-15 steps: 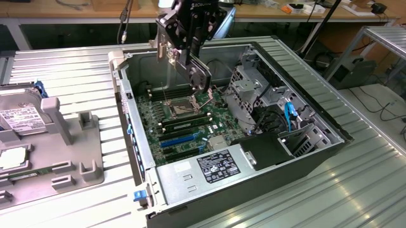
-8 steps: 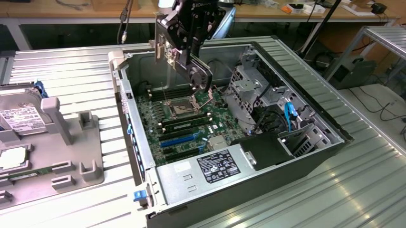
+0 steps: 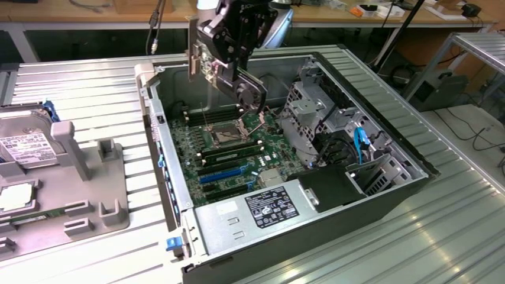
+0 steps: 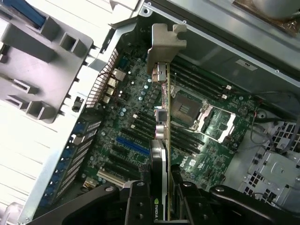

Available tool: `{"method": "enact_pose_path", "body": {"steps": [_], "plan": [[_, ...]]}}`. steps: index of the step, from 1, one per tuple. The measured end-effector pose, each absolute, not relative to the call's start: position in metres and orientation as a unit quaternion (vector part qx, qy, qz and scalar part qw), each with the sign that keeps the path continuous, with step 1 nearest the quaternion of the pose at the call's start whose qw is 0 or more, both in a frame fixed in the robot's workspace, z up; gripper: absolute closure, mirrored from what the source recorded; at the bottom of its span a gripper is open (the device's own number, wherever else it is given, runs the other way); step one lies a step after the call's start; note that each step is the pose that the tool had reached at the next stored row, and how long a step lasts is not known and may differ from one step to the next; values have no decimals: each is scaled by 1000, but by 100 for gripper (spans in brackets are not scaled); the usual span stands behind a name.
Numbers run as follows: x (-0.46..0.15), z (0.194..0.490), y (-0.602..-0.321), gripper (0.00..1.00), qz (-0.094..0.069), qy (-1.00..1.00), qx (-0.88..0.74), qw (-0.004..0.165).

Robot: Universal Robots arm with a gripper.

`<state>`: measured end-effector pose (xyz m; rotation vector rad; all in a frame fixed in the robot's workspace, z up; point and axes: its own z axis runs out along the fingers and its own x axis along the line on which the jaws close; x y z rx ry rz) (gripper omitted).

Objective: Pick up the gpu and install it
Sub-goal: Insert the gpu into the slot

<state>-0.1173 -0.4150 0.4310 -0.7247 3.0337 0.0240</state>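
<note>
Card over the open case: the gripper, part closed, clamps the gpu edge-on above the green motherboard
Likely risks: the thin rigid board tilting in the grip and scraping sockets; the bent silver bracket catching on the case's sheet-metal wall; the smooth black face slipping
</note>
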Motion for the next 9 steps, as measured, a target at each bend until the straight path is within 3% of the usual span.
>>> {"method": "enact_pose_path", "body": {"steps": [9], "plan": [[-117,431,-415,73,8,962,-273,11]]}}
